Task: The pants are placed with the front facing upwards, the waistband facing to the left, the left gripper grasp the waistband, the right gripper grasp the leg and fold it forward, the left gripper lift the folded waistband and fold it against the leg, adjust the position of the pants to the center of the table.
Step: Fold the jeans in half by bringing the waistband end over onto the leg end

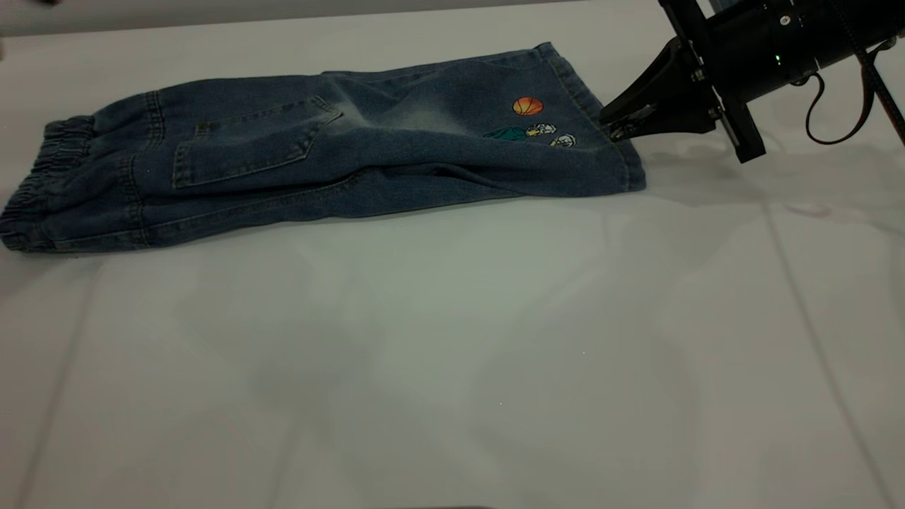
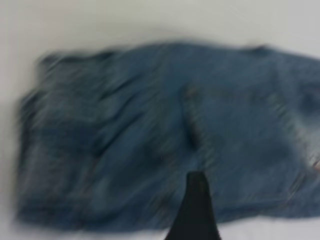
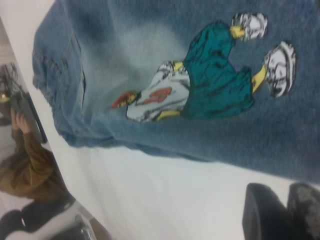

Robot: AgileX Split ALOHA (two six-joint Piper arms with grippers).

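Observation:
The blue denim pants lie folded lengthwise across the far part of the white table, with the elastic waistband at the left and the leg hem at the right. An orange ball and a cartoon print mark the leg near the hem. My right gripper is low at the hem's edge, shut, with its fingertips right at the cloth. My left gripper hangs above the waistband half of the pants, outside the exterior view.
The white table stretches wide in front of the pants. In the right wrist view, a person in a brown sleeve sits beyond the table's edge.

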